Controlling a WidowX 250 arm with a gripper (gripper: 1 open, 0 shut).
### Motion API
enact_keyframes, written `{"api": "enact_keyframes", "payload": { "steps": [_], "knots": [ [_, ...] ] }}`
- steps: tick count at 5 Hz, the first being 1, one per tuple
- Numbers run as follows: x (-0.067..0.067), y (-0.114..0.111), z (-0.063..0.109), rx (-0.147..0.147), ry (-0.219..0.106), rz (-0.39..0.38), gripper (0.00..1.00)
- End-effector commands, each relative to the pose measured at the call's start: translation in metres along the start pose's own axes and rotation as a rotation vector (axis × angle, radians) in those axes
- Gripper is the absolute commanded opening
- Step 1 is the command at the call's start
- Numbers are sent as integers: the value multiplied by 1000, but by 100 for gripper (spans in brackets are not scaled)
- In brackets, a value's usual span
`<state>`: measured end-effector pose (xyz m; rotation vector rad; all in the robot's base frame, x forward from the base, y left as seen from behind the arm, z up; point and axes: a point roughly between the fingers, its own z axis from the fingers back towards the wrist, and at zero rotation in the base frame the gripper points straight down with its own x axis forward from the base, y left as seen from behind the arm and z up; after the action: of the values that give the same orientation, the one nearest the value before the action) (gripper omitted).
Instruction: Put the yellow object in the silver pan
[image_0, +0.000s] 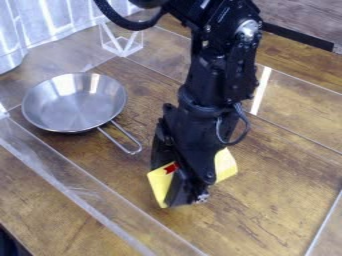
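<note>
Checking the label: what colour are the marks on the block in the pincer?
Red, on the small rectangular yellow block, camera view.

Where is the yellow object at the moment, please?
The yellow object sits low and right of centre in the camera view, held between the gripper's fingers, well right of the silver pan.

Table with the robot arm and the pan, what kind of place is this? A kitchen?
Probably a robot test bench, not a real kitchen: a black arm stands on a wooden table under a clear sheet, with only a pan and a yellow block to practise on.
</note>
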<state>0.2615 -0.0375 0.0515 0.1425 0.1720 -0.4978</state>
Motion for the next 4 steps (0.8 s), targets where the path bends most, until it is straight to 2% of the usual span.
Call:
{"api": "enact_keyframes", "payload": {
  "steps": [1,3,4],
  "knots": [
    [8,5,29,42,-96,3,0],
    [16,17,37,84,-115,27,0],
    [19,24,47,111,-143,48,0]
  ]
}}
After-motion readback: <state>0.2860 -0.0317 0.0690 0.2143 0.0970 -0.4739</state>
